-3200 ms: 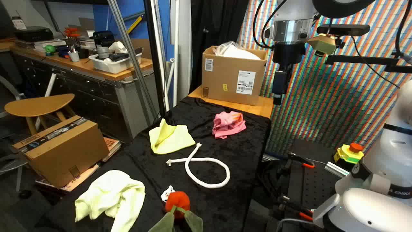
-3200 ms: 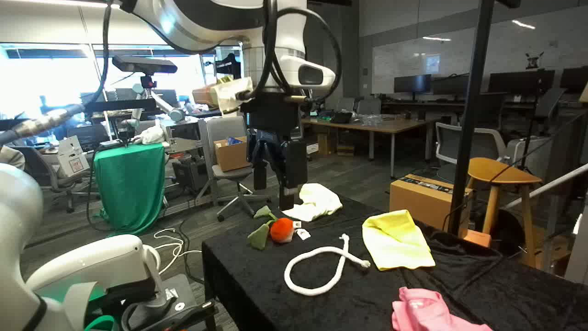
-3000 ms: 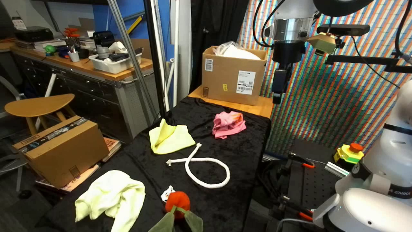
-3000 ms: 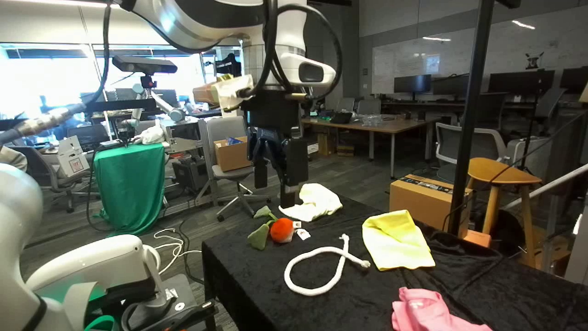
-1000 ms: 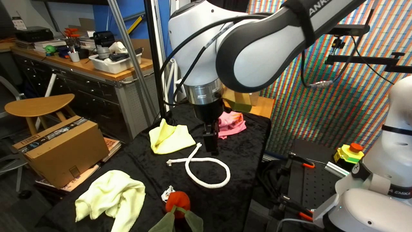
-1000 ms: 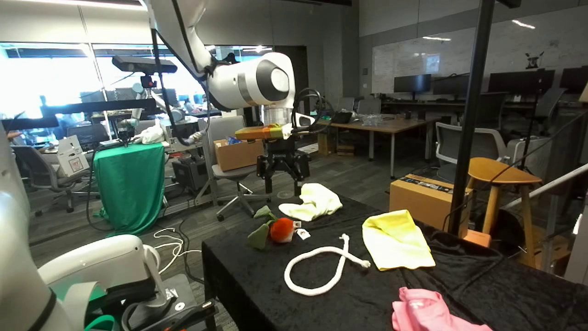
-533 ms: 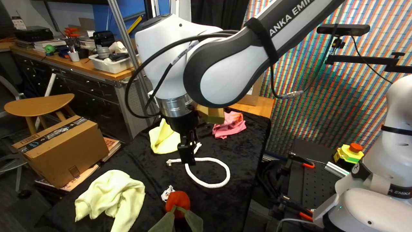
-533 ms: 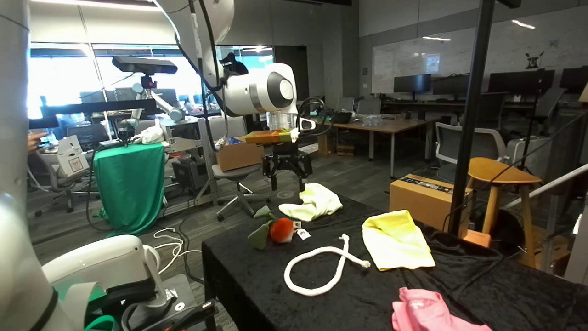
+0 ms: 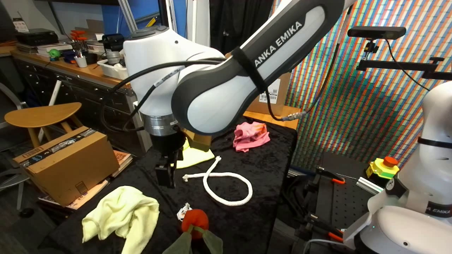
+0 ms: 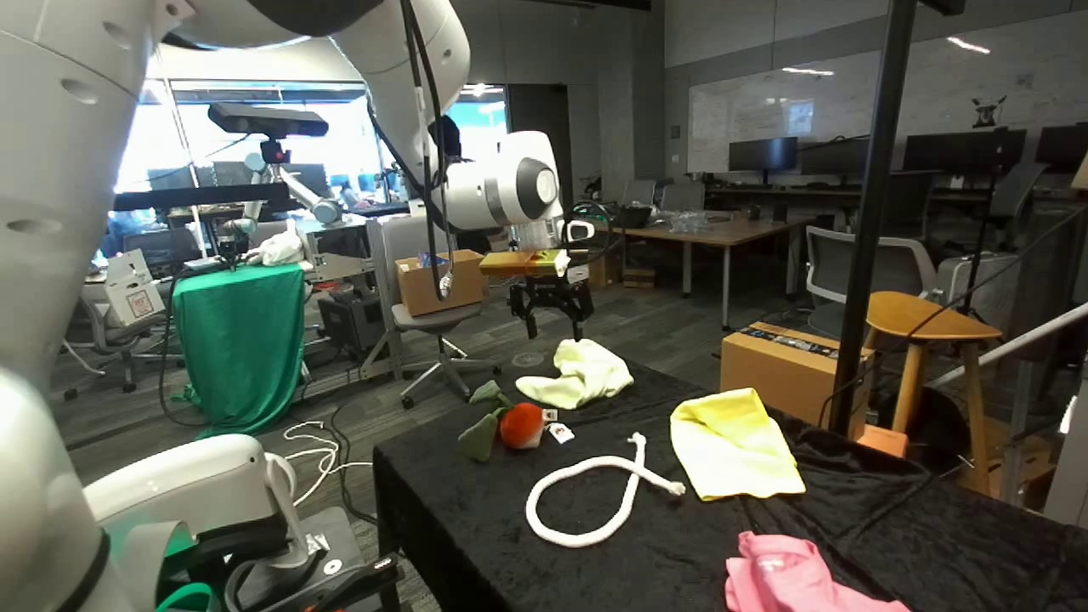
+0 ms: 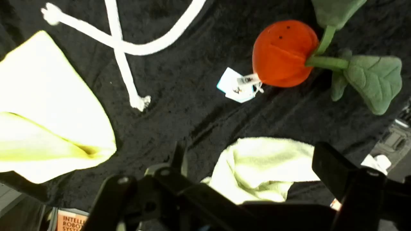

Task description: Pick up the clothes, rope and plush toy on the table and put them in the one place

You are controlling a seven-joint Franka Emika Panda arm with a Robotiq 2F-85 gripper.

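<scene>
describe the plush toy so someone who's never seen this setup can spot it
Start at the black-draped table. In an exterior view, the plush toy appears right of the crumpled pale cloth and lower in the picture than the white rope. Unlike those neighbours, it is a red-orange ball with green leaves and white tags.

The wrist view's top edge crops rope; its left, yellow cloth.
</scene>
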